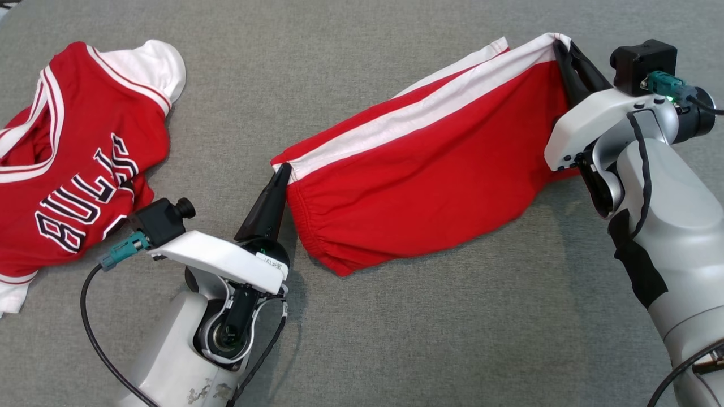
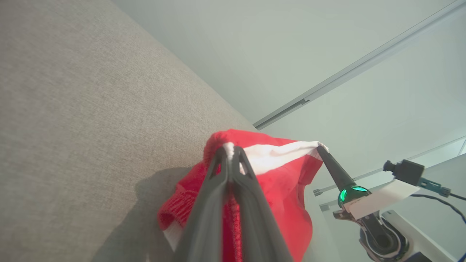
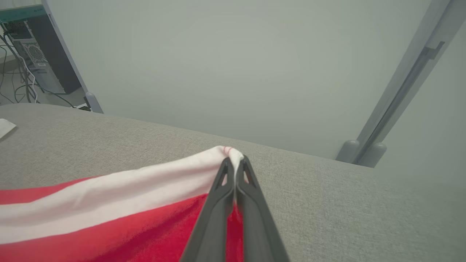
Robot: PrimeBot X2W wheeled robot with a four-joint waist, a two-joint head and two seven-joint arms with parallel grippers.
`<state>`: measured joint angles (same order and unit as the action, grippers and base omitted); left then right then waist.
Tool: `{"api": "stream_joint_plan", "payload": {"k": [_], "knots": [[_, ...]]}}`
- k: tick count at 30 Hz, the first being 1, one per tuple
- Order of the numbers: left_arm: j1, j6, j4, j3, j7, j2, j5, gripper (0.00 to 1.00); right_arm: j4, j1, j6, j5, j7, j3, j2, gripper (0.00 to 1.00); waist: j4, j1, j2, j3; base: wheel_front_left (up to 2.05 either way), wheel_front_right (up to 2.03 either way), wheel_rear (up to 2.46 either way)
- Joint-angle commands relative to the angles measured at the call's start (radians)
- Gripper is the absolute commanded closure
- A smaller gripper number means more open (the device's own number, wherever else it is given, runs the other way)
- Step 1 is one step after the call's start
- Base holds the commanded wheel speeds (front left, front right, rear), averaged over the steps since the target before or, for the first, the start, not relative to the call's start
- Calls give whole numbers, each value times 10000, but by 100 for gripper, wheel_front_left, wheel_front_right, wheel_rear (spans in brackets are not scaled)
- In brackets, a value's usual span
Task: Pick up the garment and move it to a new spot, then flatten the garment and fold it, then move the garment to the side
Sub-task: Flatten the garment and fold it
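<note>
Shorts [image 1: 430, 169] stretched over the table [image 1: 396, 339] between your left gripper [image 1: 281, 174] and right gripper [image 1: 561, 44], both pinched on the white-stripe corners. Soft, light, sagging mid-span; corners look the best hold

The left end effector [image 1: 281, 172] and the right end effector [image 1: 563, 45] each pinch a white-striped corner of the red garment [image 1: 430, 186], stretching it between them over the grey tabletop [image 1: 452, 328]. A red lettered jersey [image 1: 73, 158] lies crumpled at the far left.

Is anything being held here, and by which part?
The shorts, by both grippers: the left gripper pinches the white stripe at one end, the right gripper the same stripe at the other end.
</note>
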<state>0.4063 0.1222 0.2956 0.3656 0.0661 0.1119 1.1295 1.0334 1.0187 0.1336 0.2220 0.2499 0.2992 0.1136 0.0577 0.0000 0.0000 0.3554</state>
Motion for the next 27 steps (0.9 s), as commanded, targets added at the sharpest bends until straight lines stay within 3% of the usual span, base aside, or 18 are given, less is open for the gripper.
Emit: {"api": "stream_joint_plan", "payload": {"k": [1, 12, 27], "knots": [[458, 83, -91, -201, 154, 199, 84, 100, 28, 230, -29, -24, 117, 161, -101, 100, 273, 0, 0, 269, 0, 0, 0], [1549, 84, 638, 873, 565, 163, 737, 100, 1508, 1514, -29, -385, 117, 218, 144, 100, 859, 0, 0, 944, 0, 0, 0], [2332, 84, 1091, 2112, 1476, 639, 1308, 100, 1670, 1716, -29, -901, 118, -177, -1, 100, 1000, 0, 0, 1448, 0, 0, 0]]}}
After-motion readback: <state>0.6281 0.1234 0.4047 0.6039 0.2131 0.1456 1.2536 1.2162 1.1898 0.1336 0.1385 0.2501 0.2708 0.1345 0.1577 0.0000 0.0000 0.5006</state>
